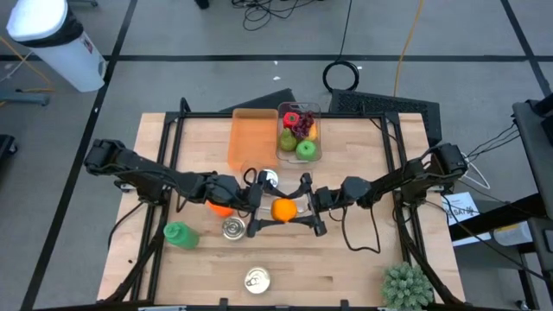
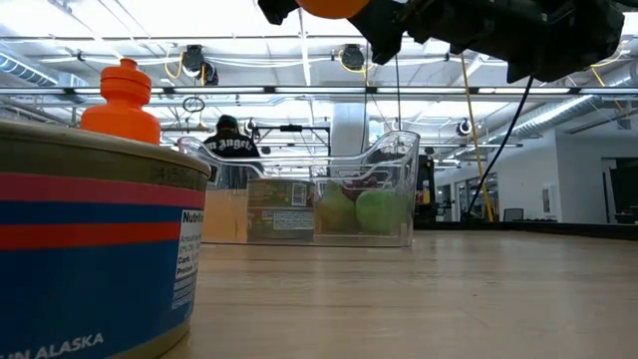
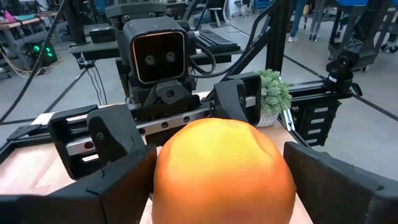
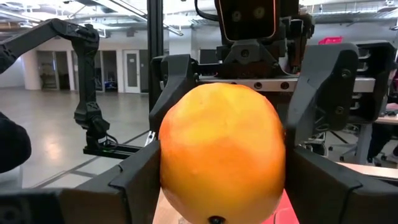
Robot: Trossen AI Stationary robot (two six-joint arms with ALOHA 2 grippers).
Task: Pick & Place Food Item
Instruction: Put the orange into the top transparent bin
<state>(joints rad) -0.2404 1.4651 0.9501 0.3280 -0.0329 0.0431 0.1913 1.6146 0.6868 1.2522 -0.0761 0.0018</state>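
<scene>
Held clear above the table (image 1: 363,259) mid-handover, the orange (image 1: 282,210) sits clamped in the right gripper (image 1: 295,209) while the left gripper (image 1: 270,209), jaws wide, brackets it without pinching, apparently to carry it on toward the fruit bin (image 1: 299,107).

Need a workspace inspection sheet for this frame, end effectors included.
Surface: wooden table, no spills seen.
Job's things: orange held above the table; clear bin holding fruit at the far edge.
Clutter: orange board, green bottle, three cans, potted plant.
End effectors: right end effector shut on the orange; left end effector at the orange from the opposite side, grip unclear.
Cables: black cable looped on the table; coil on the floor.
Surroundings: white container; person far behind.
</scene>
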